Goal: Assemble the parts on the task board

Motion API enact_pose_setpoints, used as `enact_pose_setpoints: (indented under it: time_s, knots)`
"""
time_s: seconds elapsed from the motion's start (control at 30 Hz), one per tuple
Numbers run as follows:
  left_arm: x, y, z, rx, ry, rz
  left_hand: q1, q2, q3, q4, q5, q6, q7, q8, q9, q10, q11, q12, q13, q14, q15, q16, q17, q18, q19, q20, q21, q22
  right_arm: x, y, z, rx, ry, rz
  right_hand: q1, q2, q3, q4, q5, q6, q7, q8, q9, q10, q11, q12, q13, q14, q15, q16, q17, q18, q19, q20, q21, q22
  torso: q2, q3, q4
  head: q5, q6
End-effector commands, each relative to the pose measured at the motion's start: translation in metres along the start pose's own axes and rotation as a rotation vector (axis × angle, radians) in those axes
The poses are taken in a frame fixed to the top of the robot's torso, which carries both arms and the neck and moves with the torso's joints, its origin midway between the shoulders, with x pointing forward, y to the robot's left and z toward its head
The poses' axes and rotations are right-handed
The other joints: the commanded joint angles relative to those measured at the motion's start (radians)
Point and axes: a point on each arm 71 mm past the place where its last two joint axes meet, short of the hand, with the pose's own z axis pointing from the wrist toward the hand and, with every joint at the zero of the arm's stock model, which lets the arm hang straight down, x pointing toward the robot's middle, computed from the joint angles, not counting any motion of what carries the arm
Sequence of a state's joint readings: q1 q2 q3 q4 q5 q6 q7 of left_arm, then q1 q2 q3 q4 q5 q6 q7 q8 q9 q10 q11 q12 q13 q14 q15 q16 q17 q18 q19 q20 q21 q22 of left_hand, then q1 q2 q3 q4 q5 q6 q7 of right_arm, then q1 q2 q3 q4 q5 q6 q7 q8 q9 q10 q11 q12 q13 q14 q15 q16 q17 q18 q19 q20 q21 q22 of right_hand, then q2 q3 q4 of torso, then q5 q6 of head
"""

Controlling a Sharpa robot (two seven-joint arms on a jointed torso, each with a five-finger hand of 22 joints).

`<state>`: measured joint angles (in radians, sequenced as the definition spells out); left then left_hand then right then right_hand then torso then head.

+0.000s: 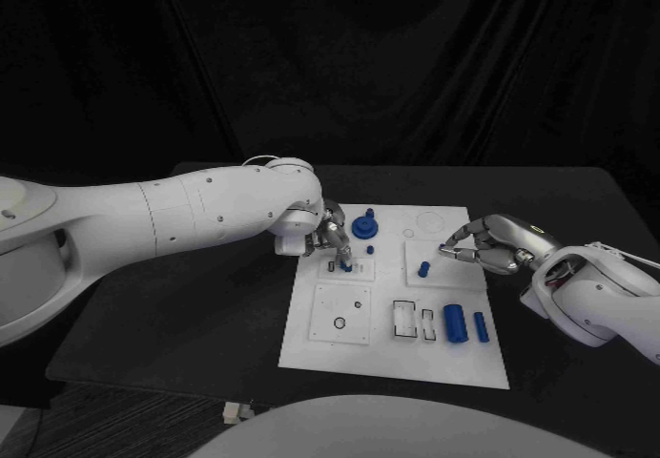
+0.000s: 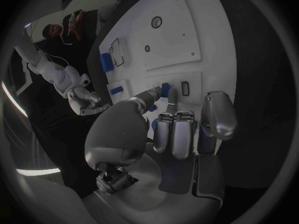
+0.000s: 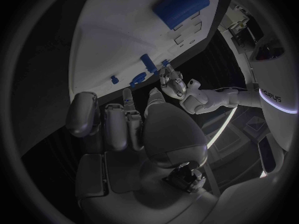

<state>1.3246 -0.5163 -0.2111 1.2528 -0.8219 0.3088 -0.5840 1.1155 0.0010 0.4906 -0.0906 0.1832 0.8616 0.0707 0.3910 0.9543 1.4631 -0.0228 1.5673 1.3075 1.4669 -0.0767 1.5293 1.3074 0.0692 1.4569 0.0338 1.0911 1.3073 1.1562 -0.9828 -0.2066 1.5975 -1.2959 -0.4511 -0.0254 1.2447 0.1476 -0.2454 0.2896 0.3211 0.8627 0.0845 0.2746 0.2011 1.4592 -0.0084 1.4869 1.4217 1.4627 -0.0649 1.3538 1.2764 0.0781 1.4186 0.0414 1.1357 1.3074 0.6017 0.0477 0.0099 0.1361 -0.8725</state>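
Observation:
The white task board [image 1: 344, 348] lies mid-table. My left hand [image 1: 327, 239] reaches down over its far left part, where thumb and fingertip close around a small blue peg [image 1: 344, 266] [image 2: 165, 88] standing in the board. A blue round knob [image 1: 364, 227] stands just beyond that hand. My right hand [image 1: 484, 247] hovers at the board's right edge with thumb and fingertip closed together at a small blue peg; another short blue peg [image 1: 423, 269] [image 3: 148, 63] lies just left of its fingertips. Two blue cylinders [image 1: 453, 322] [image 1: 480, 326] lie near the front right.
Rectangular slots [image 1: 404, 320] and a square plate with round holes [image 1: 341, 320] mark the board's near half. Black table [image 1: 179, 315] surrounds the board, with room at left and front. The left arm [image 1: 165, 215] spans the table's left side.

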Motion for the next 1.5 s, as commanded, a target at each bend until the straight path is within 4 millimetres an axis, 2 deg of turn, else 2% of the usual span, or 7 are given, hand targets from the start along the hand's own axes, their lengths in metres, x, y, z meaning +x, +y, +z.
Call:
enact_pose_setpoints:
  time_s: [0.03,0.13,0.27,1.07,1.2,1.23,1.5]
  knots:
    - [0.0029,-0.0016,0.0015,0.002,-0.003,0.01,-0.011,0.001,-0.032,0.02,-0.045,0.024,-0.025,-0.012,-0.013,0.108,-0.006,0.004,0.263,0.091,-0.006,-0.003,0.236,0.012,-0.002,-0.003,-0.003,0.155,0.0015,0.0003,-0.0003,0.0,0.007,0.004,0.004,0.003,-0.006,0.0,0.003,0.003,0.003,-0.003,-0.001,0.048,-0.001,-0.002,0.029,0.032,-0.006,-0.004,-0.002,0.008,-0.003,0.0,-0.004,0.149,-0.001,0.0,0.0002,0.001,0.0]
    - [0.0033,-0.0018,0.0015,0.002,0.001,0.013,-0.021,-0.001,-0.074,0.048,-0.1,0.032,-0.021,-0.026,-0.027,0.108,-0.003,0.004,0.263,0.091,-0.003,-0.003,0.235,0.012,-0.003,-0.002,-0.008,0.154,0.0015,0.0004,-0.0003,0.0,0.007,0.004,0.004,0.003,-0.006,0.0,0.003,0.003,0.003,-0.003,-0.001,0.048,-0.001,-0.002,0.029,0.032,-0.006,-0.004,-0.002,0.008,-0.003,0.0,-0.004,0.149,0.0,0.0,0.0003,0.0,0.0]
    - [0.0037,-0.0018,0.0015,0.002,0.004,0.016,-0.035,-0.006,-0.123,0.078,-0.124,0.039,-0.018,-0.036,-0.035,0.108,0.0,0.004,0.263,0.091,-0.001,-0.004,0.235,0.012,-0.002,0.0,-0.009,0.155,0.0015,0.0005,-0.0002,0.0,0.006,0.004,0.004,0.003,-0.006,0.0,0.003,0.003,0.003,-0.003,-0.001,0.048,-0.001,-0.002,0.029,0.032,-0.006,-0.004,-0.002,0.008,-0.003,0.0,-0.004,0.149,0.0,0.0001,0.0002,0.0,0.0]
    - [0.0036,-0.0014,0.0022,-0.001,0.003,0.014,-0.056,-0.003,-0.191,0.123,-0.133,0.047,-0.015,-0.045,-0.041,0.108,0.002,0.004,0.263,0.091,0.001,-0.005,0.234,0.013,-0.002,0.001,-0.014,0.154,0.0019,0.0007,0.0003,-0.001,0.005,0.004,0.005,0.003,-0.007,0.0,0.003,0.004,0.003,-0.003,-0.001,0.048,-0.001,-0.002,0.03,0.032,-0.006,-0.004,-0.001,0.008,-0.004,0.0,-0.005,0.148,0.0,-0.0001,0.0001,0.001,0.0]
    - [0.0035,-0.0004,0.0023,-0.002,0.004,0.014,-0.091,-0.012,-0.233,0.155,-0.136,0.046,-0.011,-0.05,-0.042,0.108,0.005,0.004,0.263,0.09,0.002,-0.006,0.234,0.012,-0.002,0.002,-0.014,0.154,0.0018,0.0004,0.0001,-0.001,0.005,0.004,0.005,0.003,-0.007,0.0,0.003,0.004,0.003,-0.003,-0.001,0.048,-0.001,-0.002,0.03,0.032,-0.006,-0.004,-0.001,0.008,-0.004,0.0,-0.005,0.148,-0.001,0.0,0.0002,0.002,0.0]
    - [0.0036,-0.0003,0.0023,-0.001,0.004,0.014,-0.124,-0.025,-0.265,0.181,-0.136,0.043,-0.009,-0.054,-0.043,0.108,0.007,0.004,0.263,0.09,0.004,-0.006,0.234,0.012,-0.003,0.002,-0.017,0.154,0.0018,0.0003,0.0001,-0.001,0.005,0.004,0.005,0.003,-0.007,0.0,0.003,0.004,0.003,-0.003,-0.001,0.048,-0.001,-0.002,0.03,0.032,-0.006,-0.004,-0.001,0.008,-0.004,0.0,-0.005,0.148,-0.001,0.0001,0.0002,0.001,0.0]
    - [0.0045,0.0028,0.001,0.001,0.007,0.012,-0.154,-0.033,-0.333,0.227,-0.136,0.033,-0.008,-0.062,-0.04,0.108,0.008,0.004,0.263,0.091,0.005,-0.004,0.235,0.013,-0.003,0.003,-0.018,0.154,0.0013,-0.0005,-0.0008,0.001,0.003,0.004,0.005,0.003,-0.007,0.0,0.003,0.004,0.003,-0.003,-0.001,0.048,-0.001,-0.002,0.03,0.032,-0.006,-0.004,-0.001,0.008,-0.004,0.0,-0.005,0.148,-0.001,0.0,-0.0002,0.0,0.0]
